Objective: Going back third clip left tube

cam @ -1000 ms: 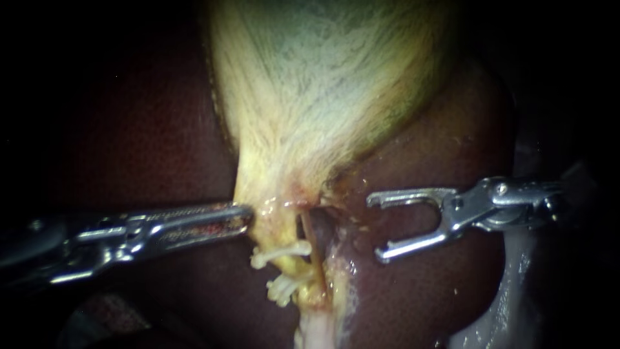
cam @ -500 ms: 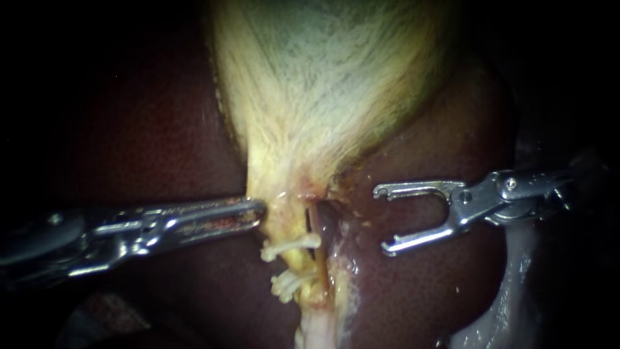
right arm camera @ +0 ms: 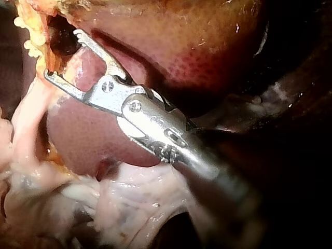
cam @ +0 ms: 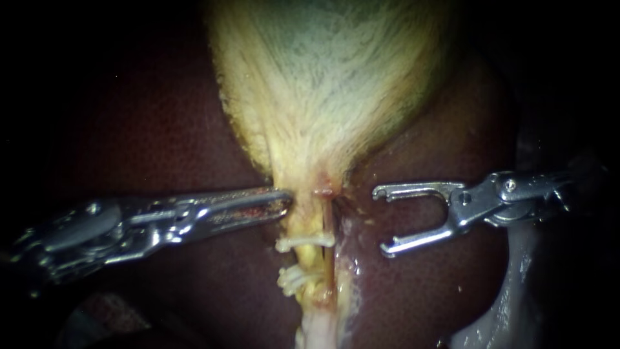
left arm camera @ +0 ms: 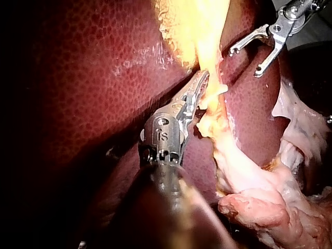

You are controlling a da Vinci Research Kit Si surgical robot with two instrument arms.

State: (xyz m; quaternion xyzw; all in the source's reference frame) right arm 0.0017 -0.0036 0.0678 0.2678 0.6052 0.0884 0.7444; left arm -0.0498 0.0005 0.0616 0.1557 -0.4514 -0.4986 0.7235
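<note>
1. The left tube [cam: 307, 223] runs down from the gallbladder [cam: 329, 77], just ahead of my left instrument [cam: 284, 201]'s tip.
2. Three white clips sit across it, the upper clip [cam: 303, 242] just below that tip and the lower two close together further down.
3. My left instrument's jaws lie together, gripping the yellow tissue of the gallbladder's neck.
4. My right instrument [cam: 382, 220] stands apart on the tube's other side, jaws wide open and empty, over the liver [cam: 161, 129].

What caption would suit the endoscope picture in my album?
Left instrument grips the gallbladder's neck above three clips on a tube; right instrument hovers open.
</note>
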